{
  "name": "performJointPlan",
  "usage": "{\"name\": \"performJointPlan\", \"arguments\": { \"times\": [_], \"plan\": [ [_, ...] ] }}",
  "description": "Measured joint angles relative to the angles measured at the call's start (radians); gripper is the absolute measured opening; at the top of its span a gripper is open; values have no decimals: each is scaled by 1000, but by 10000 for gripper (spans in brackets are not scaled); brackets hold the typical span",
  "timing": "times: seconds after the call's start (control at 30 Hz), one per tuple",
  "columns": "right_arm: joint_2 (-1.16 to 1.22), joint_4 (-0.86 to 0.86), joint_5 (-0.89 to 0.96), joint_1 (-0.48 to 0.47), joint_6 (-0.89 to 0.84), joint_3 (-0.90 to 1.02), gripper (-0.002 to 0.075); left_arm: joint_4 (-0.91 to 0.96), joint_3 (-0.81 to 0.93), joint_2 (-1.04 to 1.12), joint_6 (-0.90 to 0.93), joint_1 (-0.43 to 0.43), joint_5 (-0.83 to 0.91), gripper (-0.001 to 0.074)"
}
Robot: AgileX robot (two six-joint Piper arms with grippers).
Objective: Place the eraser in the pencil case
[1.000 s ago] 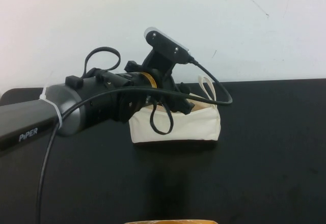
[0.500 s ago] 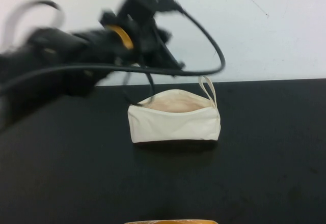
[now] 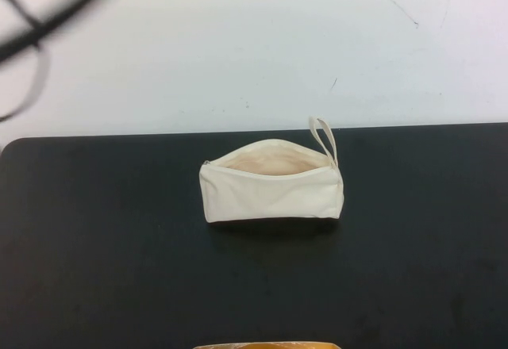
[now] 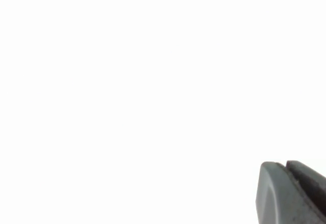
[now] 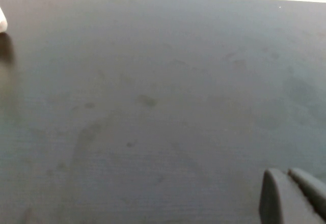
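The pencil case, a cream-white pouch with a loop strap at its right end, stands on the black table with its zip open and pale lining showing. The eraser is not in view. My left gripper shows only in the left wrist view, fingertips together with nothing between them, against a white wall. In the high view only a blurred bit of the left arm's cable shows at the top left, far from the case. My right gripper is shut and empty above bare table.
A white wall rises behind the table's back edge. A tan strip shows at the front edge of the high view. A small white bit sits at the edge of the right wrist view.
My left arm has lifted from over the pencil case's opening and swung up and to the left, almost out of the high view. The case has not moved.
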Motion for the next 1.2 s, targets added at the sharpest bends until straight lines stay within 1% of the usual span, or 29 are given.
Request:
{"name": "performJointPlan", "arguments": {
  "times": [0.17, 0.4, 0.63, 0.83, 0.97, 1.07, 1.2],
  "plan": [
    [0, 0, 0, 0, 0, 0, -1, 0, 0, -53, 0, 0, 0, 0],
    [0, 0, 0, 0, 0, 0, -1, 0, 0, -47, 0, 0, 12, 0],
    [0, 0, 0, 0, 0, 0, -1, 8, 29, -91, 8, 5, 89, -1],
    [0, 0, 0, 0, 0, 0, -1, 40, 86, -228, 51, 97, 111, -1],
    [0, 0, 0, 0, 0, 0, -1, 10, 160, -357, 49, 178, 206, -1],
    [0, 0, 0, 0, 0, 0, -1, -18, 274, -463, 22, 247, 281, -1],
    [0, 0, 0, 0, 0, 0, -1, -32, 516, -608, -41, 357, 289, -1]
  ]
}}
